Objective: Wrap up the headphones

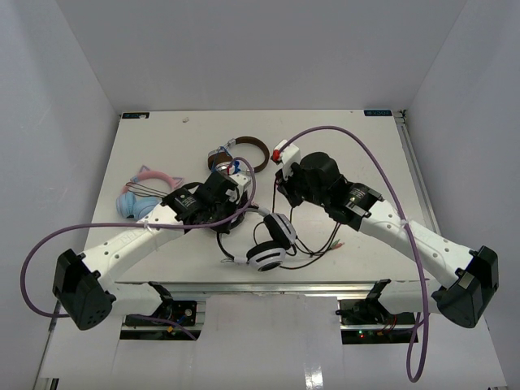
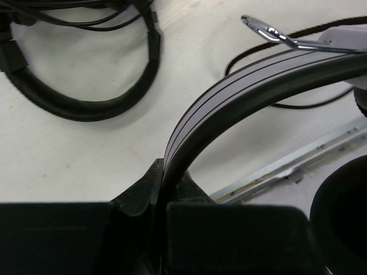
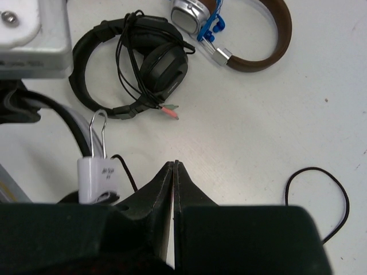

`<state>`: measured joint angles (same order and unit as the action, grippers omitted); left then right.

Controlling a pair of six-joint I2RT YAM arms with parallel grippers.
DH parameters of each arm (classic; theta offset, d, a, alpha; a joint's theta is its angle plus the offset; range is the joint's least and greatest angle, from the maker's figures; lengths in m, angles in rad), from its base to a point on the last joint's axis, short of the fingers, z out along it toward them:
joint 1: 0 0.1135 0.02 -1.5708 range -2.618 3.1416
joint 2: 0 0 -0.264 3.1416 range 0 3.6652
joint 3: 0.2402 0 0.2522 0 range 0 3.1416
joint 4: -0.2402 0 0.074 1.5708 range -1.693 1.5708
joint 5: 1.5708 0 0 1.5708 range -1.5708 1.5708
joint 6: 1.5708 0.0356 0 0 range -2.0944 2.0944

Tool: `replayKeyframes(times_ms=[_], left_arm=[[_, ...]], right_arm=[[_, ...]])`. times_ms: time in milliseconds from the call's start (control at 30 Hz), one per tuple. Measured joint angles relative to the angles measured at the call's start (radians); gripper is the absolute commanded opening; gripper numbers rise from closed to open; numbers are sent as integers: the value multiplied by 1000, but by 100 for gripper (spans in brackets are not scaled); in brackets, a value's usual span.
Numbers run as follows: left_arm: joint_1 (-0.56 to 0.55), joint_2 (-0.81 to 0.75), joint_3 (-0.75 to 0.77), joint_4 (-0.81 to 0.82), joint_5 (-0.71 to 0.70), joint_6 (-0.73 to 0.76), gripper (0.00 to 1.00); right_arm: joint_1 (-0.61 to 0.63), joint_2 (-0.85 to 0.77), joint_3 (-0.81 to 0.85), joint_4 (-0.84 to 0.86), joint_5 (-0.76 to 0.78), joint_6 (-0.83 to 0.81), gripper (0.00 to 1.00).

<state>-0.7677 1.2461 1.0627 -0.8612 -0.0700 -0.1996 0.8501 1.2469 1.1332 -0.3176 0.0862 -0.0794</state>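
So the headphones sit right by the near edge of the table, between the two arms. One ear cup faces up with its black pad showing. The thin black cable trails off in loose loops toward the right arm's side.

The left gripper is clamped down on the headband, with the band running up out of the pinched jaws. The right gripper has its fingers pressed together with nothing obvious between them. It could be pinching the cable, honestly can't tell, it's that thin.

Handling-wise, I'd guess these are light, with a springy plastic band that's smooth and a bit slippery, so it needs a firm pinch mid-band like the left one has. The cups probably swivel and flop on those metal sliders, so I wouldn't grab there. The cable is limp and will snag or spring back out of loops, so take it close to where it leaves the cup and feed it round the band a bit at a time.

Further back there's an all-black pair with its cord bundled. Past that is a brown-banded silver pair, and a pink-and-blue set off to the left.
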Motion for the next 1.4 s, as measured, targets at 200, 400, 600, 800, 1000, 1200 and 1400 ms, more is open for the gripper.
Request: replayKeyframes(times_ms=[200,400,600,800,1000,1200,1400], left_arm=[[-2,34,11,-26,-179,-34,0],[1,129,63,-115,-351,-70,0],[0,186,113,-135,-416,-104,0],[3,195,165,-150,-448,-150,0],[16,206,237,-154,-453,-194,0],[21,206,317,-138,-438,-251,0],[21,200,333,-126,-416,-296,0]], right_arm=[[-4,-3,-2,-33,-73,1,8],[-4,-30,4,-36,-192,-3,8],[-4,-73,9,-49,-293,0,8],[-1,-153,-43,-4,-414,34,8],[24,-237,-156,88,-498,101,8],[114,-250,-245,194,-514,181,8],[206,-224,-318,312,-433,229,8]])
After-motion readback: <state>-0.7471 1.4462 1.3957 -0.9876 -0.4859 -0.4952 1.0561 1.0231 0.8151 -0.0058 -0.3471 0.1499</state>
